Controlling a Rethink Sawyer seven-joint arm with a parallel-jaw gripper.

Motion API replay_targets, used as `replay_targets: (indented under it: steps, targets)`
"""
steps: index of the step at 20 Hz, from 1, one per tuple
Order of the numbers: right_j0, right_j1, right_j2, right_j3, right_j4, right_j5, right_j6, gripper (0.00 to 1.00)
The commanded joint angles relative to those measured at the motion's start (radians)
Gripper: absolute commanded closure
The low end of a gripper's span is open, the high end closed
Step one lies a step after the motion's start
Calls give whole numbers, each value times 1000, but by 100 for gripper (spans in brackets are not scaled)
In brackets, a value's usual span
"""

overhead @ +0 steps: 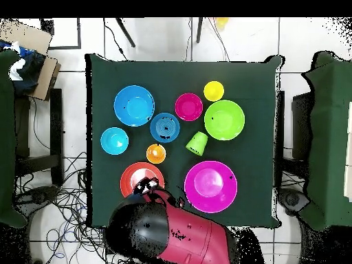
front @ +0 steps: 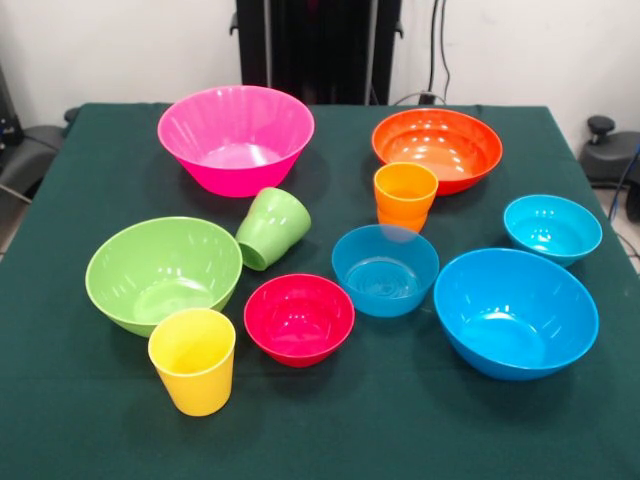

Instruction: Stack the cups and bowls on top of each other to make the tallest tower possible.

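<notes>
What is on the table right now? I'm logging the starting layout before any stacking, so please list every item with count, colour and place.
Front-view sides.
Large bowls: four; pink bowl far left, orange bowl far right, light green bowl near left, big blue bowl near right.
Small bowls: three; red bowl near centre, blue bowl centre, cyan bowl right.
Cups: three; yellow cup upright, near left; orange cup upright, before the orange bowl; green cup tipped on its side, centre.
Tablecloth: one, dark green.
Robot arm: red and black, overhead view, over the orange bowl's edge; gripper state unclear.
</notes>
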Motion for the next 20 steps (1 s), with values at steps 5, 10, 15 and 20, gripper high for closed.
replay_targets:
  steps: [5, 10, 15, 20]
  targets:
    - [-56, 8, 126, 173, -27, -180, -47, 0]
    - [-96, 2, 165, 194, -23, -224, -65, 0]
    - [-127, 34, 194, 186, -55, -269, -53, 0]
    - [-174, 160, 225, 145, -124, -402, -29, 0]
